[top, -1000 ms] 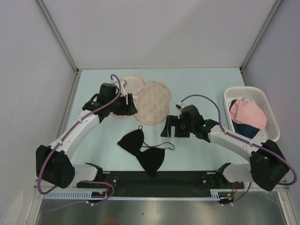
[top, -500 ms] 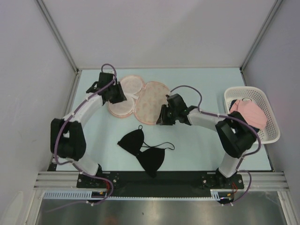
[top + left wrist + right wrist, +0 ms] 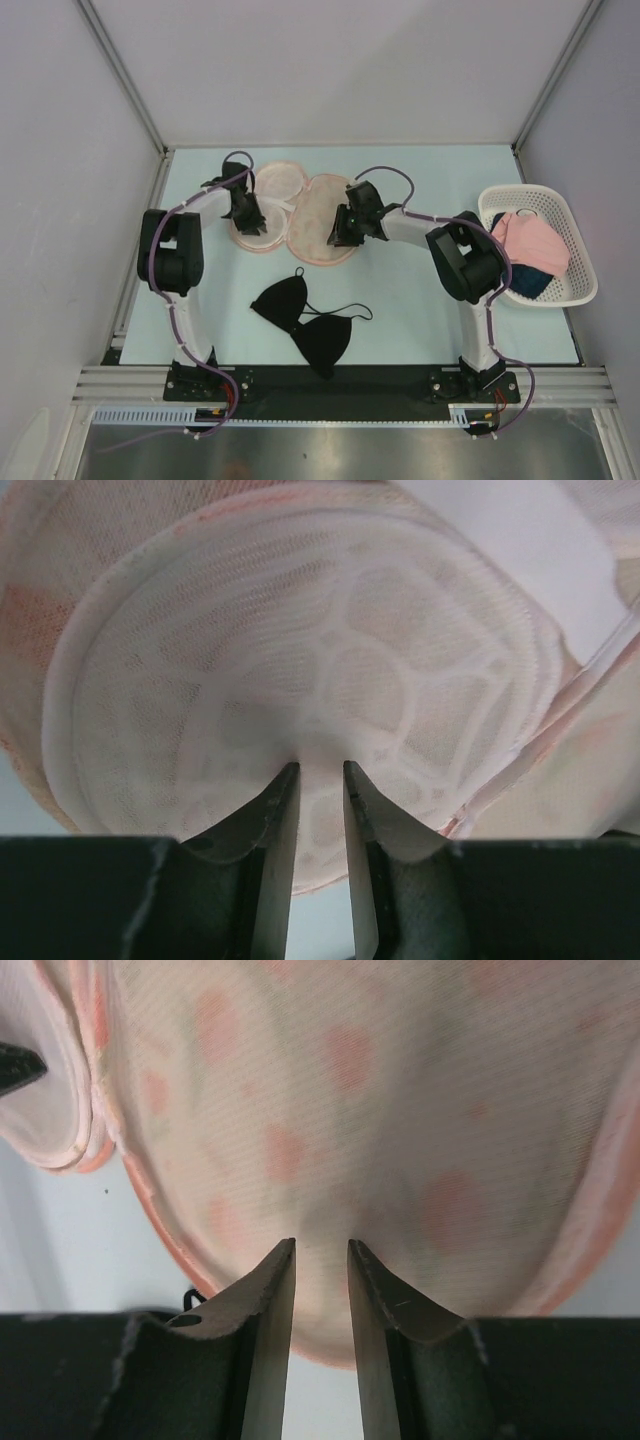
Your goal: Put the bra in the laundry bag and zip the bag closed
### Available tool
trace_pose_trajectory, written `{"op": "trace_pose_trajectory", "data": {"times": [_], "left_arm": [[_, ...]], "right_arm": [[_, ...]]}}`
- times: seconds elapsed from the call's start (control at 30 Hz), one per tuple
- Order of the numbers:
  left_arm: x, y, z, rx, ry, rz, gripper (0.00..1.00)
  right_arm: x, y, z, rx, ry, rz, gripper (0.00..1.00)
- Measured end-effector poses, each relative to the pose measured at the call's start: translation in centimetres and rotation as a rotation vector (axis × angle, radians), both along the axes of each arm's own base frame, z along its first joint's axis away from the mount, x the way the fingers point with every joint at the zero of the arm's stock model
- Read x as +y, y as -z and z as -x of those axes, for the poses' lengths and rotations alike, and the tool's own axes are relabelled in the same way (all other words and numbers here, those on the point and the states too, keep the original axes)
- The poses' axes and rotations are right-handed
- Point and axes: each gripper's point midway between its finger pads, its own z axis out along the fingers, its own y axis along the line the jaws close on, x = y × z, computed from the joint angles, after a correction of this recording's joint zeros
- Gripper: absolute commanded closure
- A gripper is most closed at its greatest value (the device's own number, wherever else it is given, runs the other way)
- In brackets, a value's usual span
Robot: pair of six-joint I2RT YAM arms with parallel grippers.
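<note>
Top view: both grippers are at the opened bag (image 3: 300,215), the left gripper (image 3: 247,212) on its pale half and the right gripper (image 3: 343,225) on its patterned half. The bra (image 3: 305,322) is lying below the bag, untouched. A basket (image 3: 540,245) is sitting well right of the bag, so nothing is blocking.

Left wrist: the jaws are nearly together, over pale mesh.

Right wrist: the same, over patterned fabric.

The step looks like spreading the bag. Next, one gripper probably needs to fetch the bra.

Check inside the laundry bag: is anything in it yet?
The open pale half of the laundry bag shows only mesh lining. The bra lies outside on the table. Under the patterned half is hidden.
</note>
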Motion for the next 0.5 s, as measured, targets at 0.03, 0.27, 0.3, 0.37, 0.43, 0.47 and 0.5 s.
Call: {"op": "trace_pose_trajectory", "data": {"times": [0.03,0.27,0.3,0.37,0.43,0.47,0.5], "left_arm": [[-0.1,0.4,0.4,0.009,-0.001,0.001,0.7],[-1.0,0.5,3.2,0.0,-0.009,0.034,0.69],[-1.1,0.5,3.6,-0.002,-0.008,0.038,0.69],[-1.3,0.5,4.4,0.003,-0.001,0.043,0.7],[-1.5,0.4,4.9,0.005,0.004,0.05,0.68],[-1.5,0.3,5.2,0.006,0.007,0.051,0.64],[-1.5,0.2,5.6,0.007,0.009,0.051,0.6]], "right_arm": [[-0.4,0.0,-0.3,-0.002,0.004,0.001,0.66],[-1.9,0.1,-0.7,-0.004,0.0,0.002,0.65],[-2.1,0.1,-0.7,-0.006,-0.003,0.006,0.64],[-2.4,0.1,-0.7,-0.007,-0.008,0.016,0.64],[-2.7,0.1,-0.7,-0.008,-0.017,0.029,0.63],[-2.9,0.1,-0.6,-0.009,-0.02,0.036,0.62],[-3.0,0.0,-0.5,-0.007,-0.023,0.043,0.6]]}}
